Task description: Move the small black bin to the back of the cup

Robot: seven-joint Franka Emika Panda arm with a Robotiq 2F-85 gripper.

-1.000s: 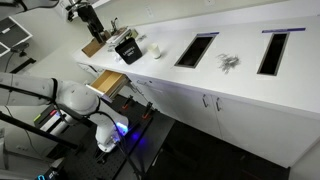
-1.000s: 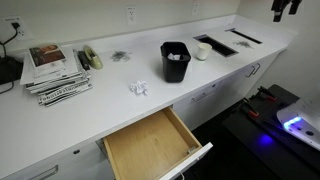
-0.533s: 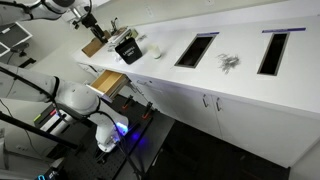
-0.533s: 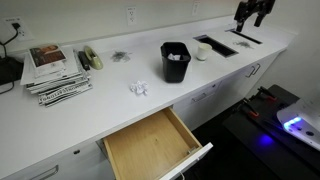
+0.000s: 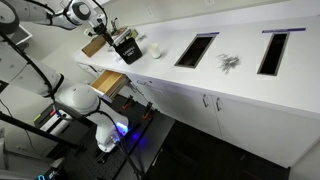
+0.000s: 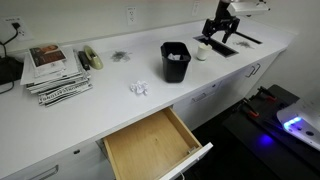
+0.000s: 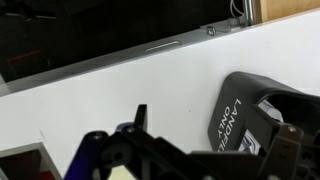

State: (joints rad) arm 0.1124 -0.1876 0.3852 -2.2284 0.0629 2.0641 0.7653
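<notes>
The robot arm's claw (image 6: 214, 40) hangs high over a long white surface (image 6: 100, 100), its two dark fingers (image 7: 140, 118) spread wide and gripping nothing, as the wrist view shows. It hovers well above a small white cup (image 6: 201, 52). The small black plastic bin (image 6: 175, 60) stands upright on the surface next to the cup, on the side away from the claw. In the wrist view its white-lettered wall (image 7: 240, 110) fills the right of the frame, close to the fingers. In an exterior view, bin (image 5: 127, 48) and cup (image 5: 155, 50) stand side by side near the front edge. A crumpled ball of white paper (image 6: 138, 88) lies near the bin, apart from it. Two dark rectangular openings (image 6: 216, 45) are cut into the surface beyond the cup. A stack of magazines (image 6: 55, 70) rests at the opposite end. Below the surface a pale wooden drawer (image 6: 152, 145) stands pulled open.
</notes>
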